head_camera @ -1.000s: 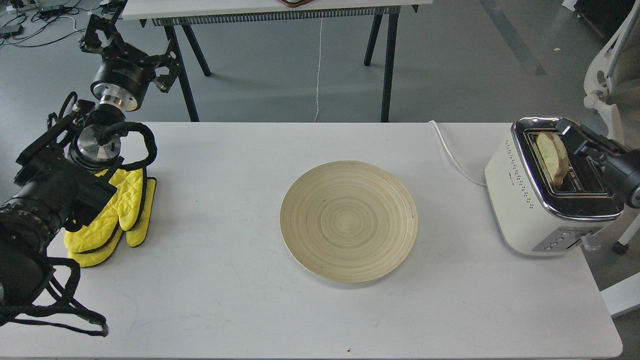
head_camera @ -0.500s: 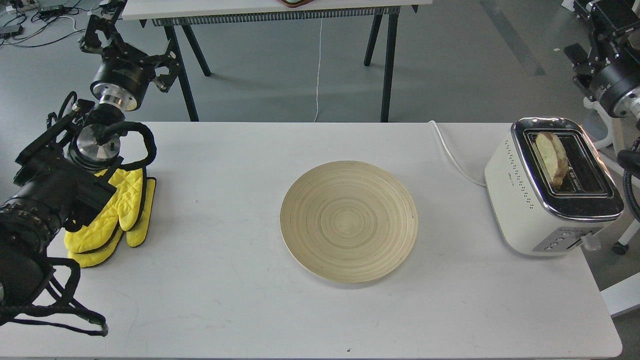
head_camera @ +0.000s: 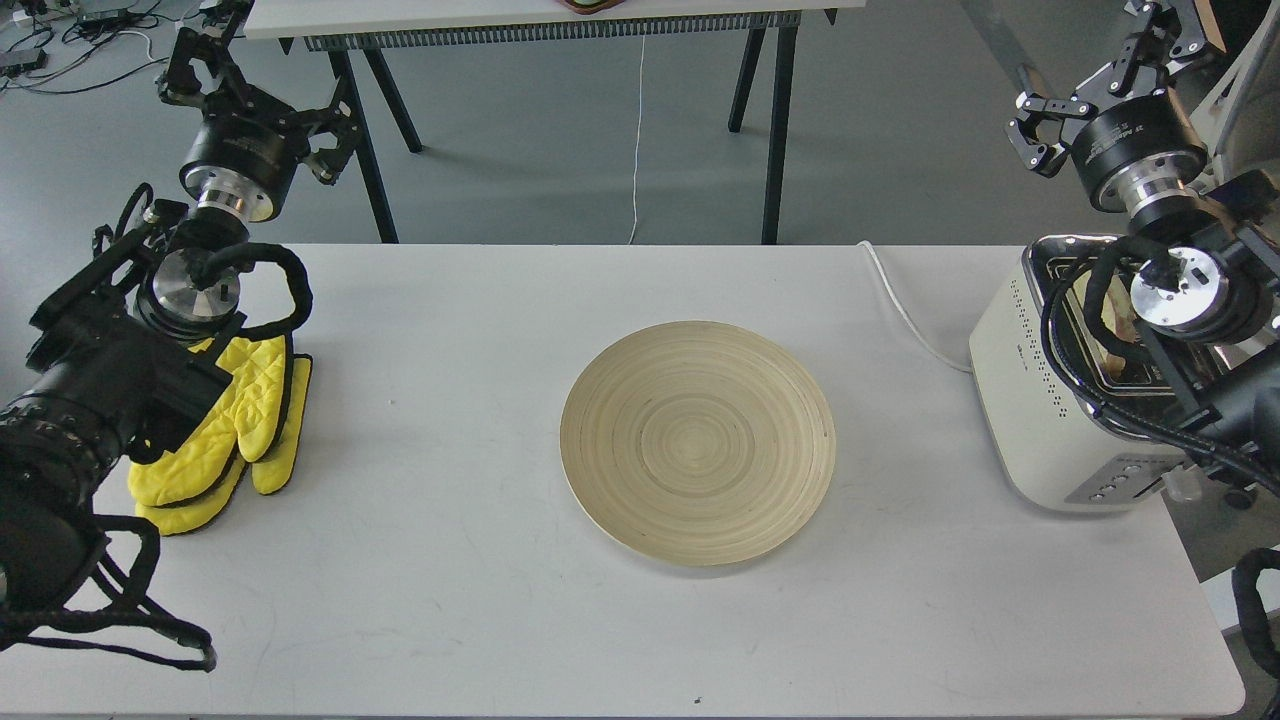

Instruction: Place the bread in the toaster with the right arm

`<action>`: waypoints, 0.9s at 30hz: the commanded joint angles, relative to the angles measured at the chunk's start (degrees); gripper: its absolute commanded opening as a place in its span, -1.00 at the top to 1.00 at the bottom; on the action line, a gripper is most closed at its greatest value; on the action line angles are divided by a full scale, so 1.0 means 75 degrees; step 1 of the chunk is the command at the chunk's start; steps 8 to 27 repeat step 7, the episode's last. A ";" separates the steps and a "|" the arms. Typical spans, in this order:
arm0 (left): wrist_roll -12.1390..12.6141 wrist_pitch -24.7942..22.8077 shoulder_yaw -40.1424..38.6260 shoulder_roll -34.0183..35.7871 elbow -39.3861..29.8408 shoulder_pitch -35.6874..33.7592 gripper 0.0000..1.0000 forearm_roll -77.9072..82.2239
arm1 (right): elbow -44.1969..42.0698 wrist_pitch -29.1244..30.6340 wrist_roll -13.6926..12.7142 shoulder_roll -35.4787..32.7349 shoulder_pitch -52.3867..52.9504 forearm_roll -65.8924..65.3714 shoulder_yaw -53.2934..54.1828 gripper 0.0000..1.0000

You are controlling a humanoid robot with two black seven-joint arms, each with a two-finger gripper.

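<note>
Most of the bread (head_camera: 1118, 322) hides behind our right arm (head_camera: 1180, 290) in the toaster (head_camera: 1040, 420). Both arms' fingers: open and empty. White surface (head_camera: 450, 560), grey floor (head_camera: 900, 130).

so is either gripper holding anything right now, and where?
Nothing held. Right gripper and left gripper are both raised with nothing between the fingers. The bread sits in the toaster.

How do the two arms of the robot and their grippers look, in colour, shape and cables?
Both arms are black and jointed, built of thick round segments with silver metal rings and round silver caps at the joints. Black sleeved cables loop along each one. The left gripper and the right gripper are small black open-frame mechanisms on round black wrists. The right wrist housing carries small white lettering, too small to read.
</note>
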 commanded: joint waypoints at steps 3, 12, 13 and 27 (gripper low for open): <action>0.0000 0.0000 0.0001 -0.0001 0.0000 0.0011 -1.00 0.0001 | -0.0365 -0.0059 0.0072 0.0341 0.0239 -0.0003 0.0151 -1.00; 0.0012 0.0000 0.0001 -0.0001 0.0000 0.0011 -1.00 -0.0011 | -0.0376 -0.0094 0.0154 0.0271 0.0332 -0.0097 0.0057 -1.00; 0.0012 0.0000 0.0001 -0.0001 0.0000 0.0011 -1.00 -0.0011 | -0.0376 -0.0094 0.0154 0.0271 0.0332 -0.0097 0.0057 -1.00; 0.0012 0.0000 0.0001 -0.0001 0.0000 0.0011 -1.00 -0.0011 | -0.0376 -0.0094 0.0154 0.0271 0.0332 -0.0097 0.0057 -1.00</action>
